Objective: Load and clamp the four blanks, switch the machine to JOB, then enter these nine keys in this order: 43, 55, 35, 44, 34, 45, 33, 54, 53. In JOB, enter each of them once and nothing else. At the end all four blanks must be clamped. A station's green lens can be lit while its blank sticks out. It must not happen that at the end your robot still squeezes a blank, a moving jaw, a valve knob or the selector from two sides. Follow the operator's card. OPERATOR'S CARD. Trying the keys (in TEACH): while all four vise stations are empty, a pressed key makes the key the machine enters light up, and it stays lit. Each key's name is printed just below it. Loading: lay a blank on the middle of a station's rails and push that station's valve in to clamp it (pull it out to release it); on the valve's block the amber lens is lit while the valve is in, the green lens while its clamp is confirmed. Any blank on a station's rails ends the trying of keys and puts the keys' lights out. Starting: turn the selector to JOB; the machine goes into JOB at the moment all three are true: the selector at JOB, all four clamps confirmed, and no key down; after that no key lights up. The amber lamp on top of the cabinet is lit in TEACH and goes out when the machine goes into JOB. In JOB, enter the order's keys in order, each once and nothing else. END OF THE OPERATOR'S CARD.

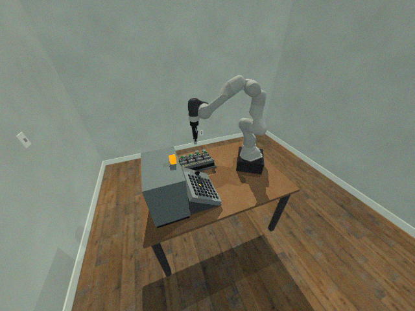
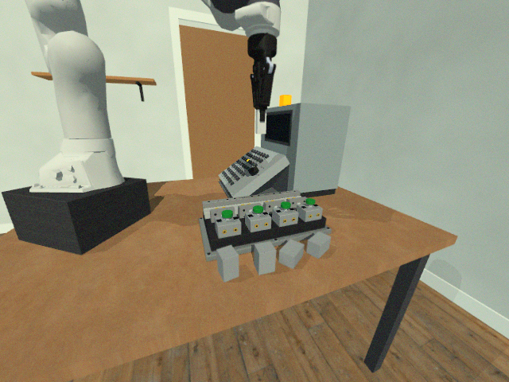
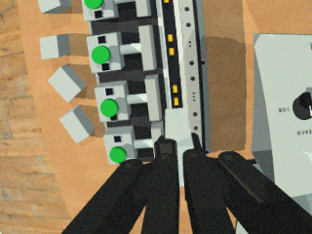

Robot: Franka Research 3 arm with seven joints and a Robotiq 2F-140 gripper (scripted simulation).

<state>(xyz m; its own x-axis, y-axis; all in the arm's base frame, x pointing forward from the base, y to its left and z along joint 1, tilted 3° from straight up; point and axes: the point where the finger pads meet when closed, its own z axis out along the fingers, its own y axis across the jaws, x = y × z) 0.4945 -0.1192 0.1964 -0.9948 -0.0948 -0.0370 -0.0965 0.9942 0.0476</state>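
Note:
My gripper (image 1: 195,142) (image 2: 260,126) (image 3: 175,124) is shut and empty, its pale fingertips pointing down high above the vise fixture (image 2: 207,251). Four grey blanks (image 2: 227,263) (image 2: 264,259) (image 2: 291,253) (image 2: 318,244) stand on the table in front of the fixture; no blank shows on the visible rails. Each station has a green round knob (image 3: 100,55) on its block; the small lenses beside them look dark. One key (image 1: 200,184) (image 2: 248,160) on the keypad is lit yellow; its name is unreadable. The black selector (image 3: 303,105) has JOB and TEACH labels. The amber lamp (image 1: 172,159) (image 2: 285,100) is lit.
The sloped keypad console (image 1: 204,201) (image 2: 271,170) stands beside the fixture, in front of the tall grey cabinet (image 1: 164,204) (image 2: 322,143) with its dark screen (image 2: 278,127). The arm's black base block (image 1: 249,164) (image 2: 40,220) stands at the other side of the table. The fingers hide part of the end station.

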